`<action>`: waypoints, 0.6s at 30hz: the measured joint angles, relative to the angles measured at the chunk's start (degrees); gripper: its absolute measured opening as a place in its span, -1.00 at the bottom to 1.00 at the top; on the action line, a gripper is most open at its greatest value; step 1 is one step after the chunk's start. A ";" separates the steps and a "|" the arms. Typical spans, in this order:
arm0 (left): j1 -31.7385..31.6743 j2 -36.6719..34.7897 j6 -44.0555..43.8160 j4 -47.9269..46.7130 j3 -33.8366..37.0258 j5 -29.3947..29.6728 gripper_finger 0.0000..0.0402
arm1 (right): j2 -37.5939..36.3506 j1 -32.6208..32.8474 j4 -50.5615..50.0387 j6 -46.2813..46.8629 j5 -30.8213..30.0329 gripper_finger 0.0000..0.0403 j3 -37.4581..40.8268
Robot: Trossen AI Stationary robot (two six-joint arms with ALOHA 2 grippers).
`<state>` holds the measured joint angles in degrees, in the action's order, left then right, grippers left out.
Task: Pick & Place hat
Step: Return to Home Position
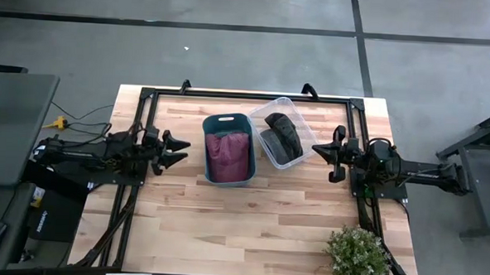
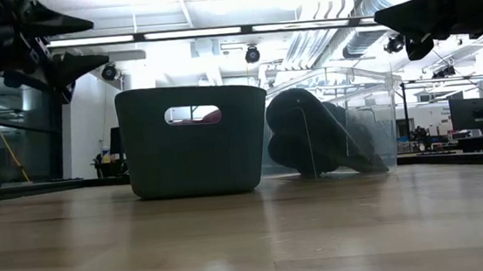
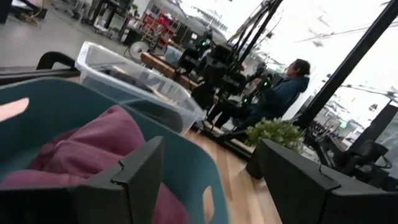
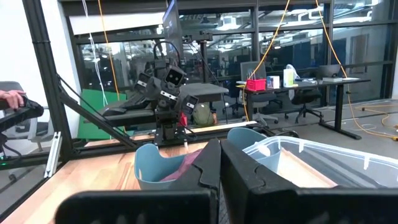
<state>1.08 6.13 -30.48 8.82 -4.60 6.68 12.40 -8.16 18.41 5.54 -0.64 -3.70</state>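
Note:
A teal bin (image 1: 228, 149) stands mid-table with a maroon hat (image 1: 227, 154) lying inside it. To its right, a clear plastic bin (image 1: 298, 117) holds dark grey hats (image 1: 282, 137). My left gripper (image 1: 178, 150) hovers open just left of the teal bin, above table height, and holds nothing. In the left wrist view the maroon hat (image 3: 93, 149) shows between the open fingers (image 3: 140, 177). My right gripper (image 1: 321, 150) hovers shut just right of the clear bin. In the low view both grippers are high: left (image 2: 76, 45), right (image 2: 398, 21).
A potted plant (image 1: 357, 257) stands at the table's near right corner. A black frame (image 1: 230, 95) runs along the table's far and side edges. Bare wood (image 1: 241, 224) lies in front of the bins. A seated person (image 3: 283, 93) shows beyond the table's right side.

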 joint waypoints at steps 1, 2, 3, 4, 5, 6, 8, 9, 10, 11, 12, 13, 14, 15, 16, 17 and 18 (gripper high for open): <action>0.00 -0.02 0.00 -0.55 0.00 0.00 0.22 | 0.00 0.00 0.00 0.00 -0.01 -1.00 0.00; 0.00 0.00 0.00 -0.89 0.00 0.00 0.22 | 0.00 0.00 0.00 0.00 -0.02 -1.00 0.00; 0.00 0.00 0.00 -1.34 0.00 0.00 0.22 | 0.00 0.00 0.00 0.00 0.00 -1.00 0.00; 0.00 -0.02 0.00 -1.97 0.00 0.00 0.22 | 0.00 0.00 0.00 0.00 -0.02 -1.00 0.00; 0.00 -0.02 0.00 -2.40 0.00 0.00 0.22 | 0.00 0.00 0.00 0.00 -0.02 -1.00 0.00; 0.00 0.00 0.00 -2.67 0.00 0.00 0.22 | 0.00 0.00 0.00 0.00 -0.01 -1.00 0.00; 0.00 0.00 0.00 -3.33 0.00 0.00 0.22 | 0.00 0.00 -0.01 0.00 -0.02 -1.00 -0.02; 0.00 0.00 0.00 -3.49 0.00 0.00 0.22 | 0.00 0.00 0.00 0.00 -0.01 -1.00 -0.02; 0.00 0.00 0.00 -3.71 0.00 0.00 0.22 | 0.00 0.01 -0.01 -0.01 -0.01 -1.00 -0.03; 0.00 -0.03 0.00 -3.93 0.00 0.00 0.22 | 0.00 0.00 0.00 0.00 -0.02 -1.00 -0.04; 0.00 -0.04 0.00 -4.07 0.00 0.01 0.22 | 0.00 0.00 -0.01 0.00 -0.02 -1.00 -0.04; 0.00 -0.07 0.00 -4.22 0.00 0.00 0.22 | 0.00 0.02 -0.02 0.00 0.00 -1.00 -0.04; 0.00 -0.09 0.00 -4.47 0.00 0.01 0.22 | 0.00 0.00 0.00 0.00 -0.02 -1.00 -0.04; 0.00 -0.09 0.00 -4.62 0.00 0.00 0.22 | 0.00 0.01 -0.02 0.00 -0.02 -1.00 -0.04; 0.02 -0.07 0.00 -4.76 0.00 0.02 0.22 | 0.00 0.00 -0.01 0.00 -0.01 -1.00 -0.04; 0.04 -0.07 0.00 -4.81 0.00 0.00 0.22 | 0.00 0.00 -0.02 0.00 -0.01 -1.00 -0.04; 0.04 -0.04 0.00 -4.79 0.00 0.00 0.22 | 0.00 0.00 -0.01 0.00 -0.02 -1.00 -0.04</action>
<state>1.13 6.09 -30.48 4.03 -4.60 6.68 12.40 -8.16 18.40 5.54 -0.67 -3.75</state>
